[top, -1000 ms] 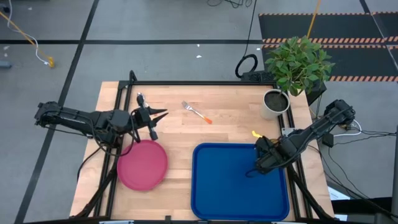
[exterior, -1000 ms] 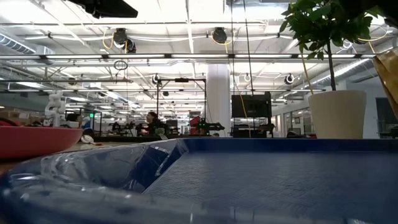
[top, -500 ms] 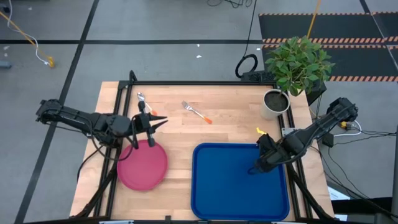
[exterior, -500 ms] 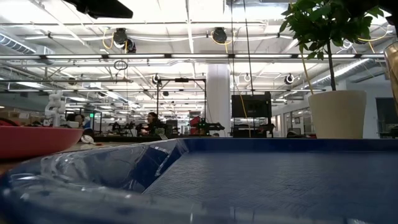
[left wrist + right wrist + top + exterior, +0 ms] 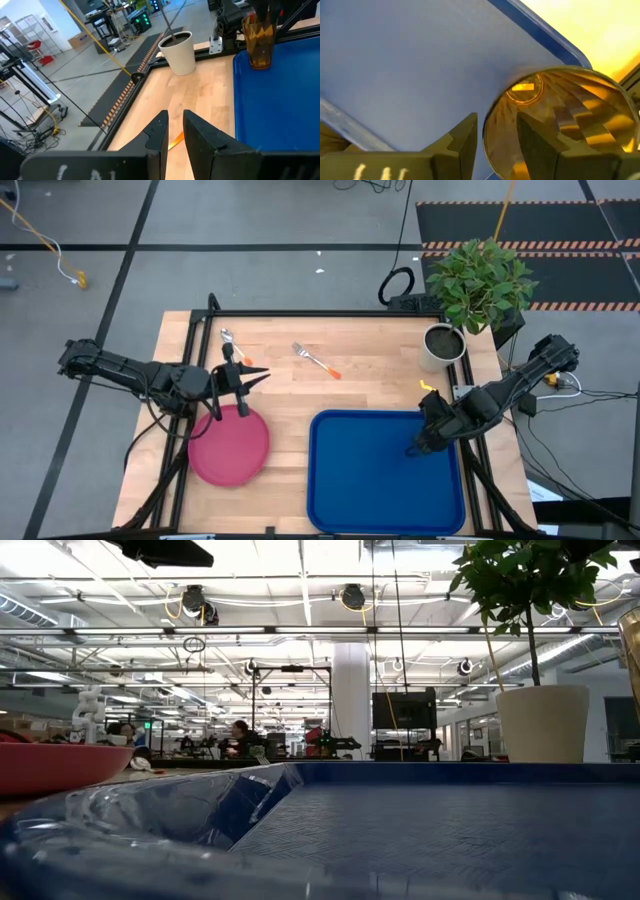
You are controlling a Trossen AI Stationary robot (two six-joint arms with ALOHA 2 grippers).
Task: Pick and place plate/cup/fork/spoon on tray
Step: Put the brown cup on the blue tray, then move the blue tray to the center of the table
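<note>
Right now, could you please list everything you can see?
Table: one, wooden, under everything.
Tray: one, blue, table's near right.
Plate: one, pink-red, left of tray.
Cup: one, amber, at tray's far right corner, released.
Fork: one, orange handle, far centre.
Spoon: one, silver, far left.
Plant: one, green, white pot, far right.
People: two, distant, room behind.
Left gripper: open, by plate's far edge.
Right gripper: part open at cup's rim.

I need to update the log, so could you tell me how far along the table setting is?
The cup stands loose on the tray. The right claw has released the cup on the tray's right side. The left claw hovers by the plate. Plate, fork and spoon remain on the table.
</note>
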